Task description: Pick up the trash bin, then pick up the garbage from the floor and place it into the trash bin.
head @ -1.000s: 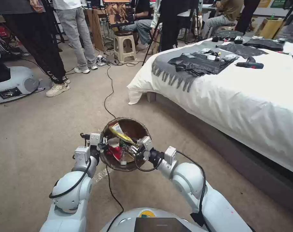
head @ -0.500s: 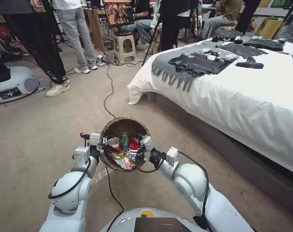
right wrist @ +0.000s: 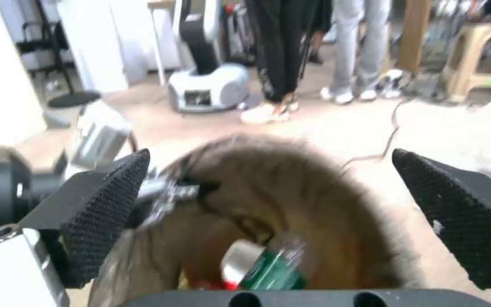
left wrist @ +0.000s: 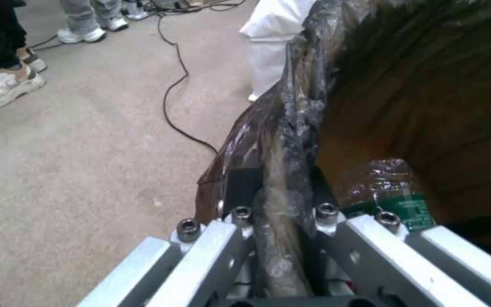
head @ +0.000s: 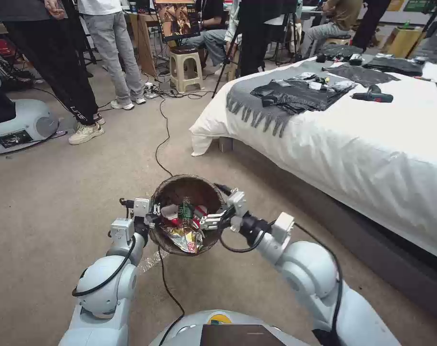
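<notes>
The trash bin (head: 187, 188), lined with a dark brown bag, hangs just above the carpet in front of me. My left gripper (head: 152, 217) is shut on its near-left rim; in the left wrist view the left gripper (left wrist: 279, 187) pinches the bag-covered rim (left wrist: 291, 128). Garbage lies inside: a yellow wrapper (head: 185, 239), a green-labelled bottle (head: 185, 210), red pieces (head: 199, 213) and a white wad (head: 169, 211). My right gripper (head: 209, 220) is open over the bin's right side, holding nothing. Its black pads (right wrist: 109, 204) stand wide apart above the bin (right wrist: 291, 192) and bottle (right wrist: 268, 266).
A long black cable (head: 162, 139) runs across the carpet and passes under the bin. A white-covered bed (head: 353, 144) fills the right side. People stand at the back left beside another robot's base (head: 21, 125) and a stool (head: 185, 67).
The yellow wrapper left my right gripper and dropped into the bin. The right arm then rose, its gripper open at the bin's right rim. The left arm held still.
</notes>
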Motion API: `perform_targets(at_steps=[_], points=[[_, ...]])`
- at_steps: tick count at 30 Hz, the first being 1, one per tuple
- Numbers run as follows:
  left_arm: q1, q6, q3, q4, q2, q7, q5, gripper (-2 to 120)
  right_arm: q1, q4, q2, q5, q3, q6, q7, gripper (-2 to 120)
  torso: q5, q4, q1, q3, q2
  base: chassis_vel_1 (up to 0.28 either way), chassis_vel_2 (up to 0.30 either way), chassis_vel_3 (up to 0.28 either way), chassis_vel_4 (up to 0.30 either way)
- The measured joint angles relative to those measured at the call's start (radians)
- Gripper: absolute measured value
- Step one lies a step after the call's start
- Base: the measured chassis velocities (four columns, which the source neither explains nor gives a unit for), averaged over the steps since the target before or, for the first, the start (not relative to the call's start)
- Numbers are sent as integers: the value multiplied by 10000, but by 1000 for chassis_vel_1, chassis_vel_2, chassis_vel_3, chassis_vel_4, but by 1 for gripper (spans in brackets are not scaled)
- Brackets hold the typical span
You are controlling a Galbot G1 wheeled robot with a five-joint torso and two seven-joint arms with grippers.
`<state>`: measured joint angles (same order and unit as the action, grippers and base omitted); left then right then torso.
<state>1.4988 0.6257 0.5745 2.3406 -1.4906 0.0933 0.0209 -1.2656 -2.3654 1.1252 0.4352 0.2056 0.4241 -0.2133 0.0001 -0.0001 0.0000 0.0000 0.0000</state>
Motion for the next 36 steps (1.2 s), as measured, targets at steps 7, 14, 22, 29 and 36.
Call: perform_targets(at_steps=[7, 14, 22, 29, 36], points=[[6, 8, 15, 4, -1, -2, 41, 3, -384, -769, -78, 644, 1249, -188, 707, 100, 0, 0, 0, 0, 0, 0, 0, 0, 0], [44, 147, 76, 22, -6, -74, 421, 3, -1240, -645, 652, 687, 2755, -1369, 710, 100, -1, -1, 0, -1, 0, 0, 0, 0, 0], [40, 175, 196, 23, -9, -121, 482, 3, -2727, 185, 1741, -162, 4383, -3645, -11, 100, -1, 0, 0, 0, 0, 0, 0, 0, 0], [88, 182, 284, 26, -12, -149, 455, 3, -4237, 945, 2668, -1206, 5061, -6021, -369, 100, -1, 2, 0, 0, 0, 0, 0, 0, 0], [155, 198, 370, 96, 12, -170, 406, 3, -5137, 1140, 3129, -1997, 5262, -6905, 142, 100, -2, 1, 0, -1, 0, 0, 0, 0, 0]])
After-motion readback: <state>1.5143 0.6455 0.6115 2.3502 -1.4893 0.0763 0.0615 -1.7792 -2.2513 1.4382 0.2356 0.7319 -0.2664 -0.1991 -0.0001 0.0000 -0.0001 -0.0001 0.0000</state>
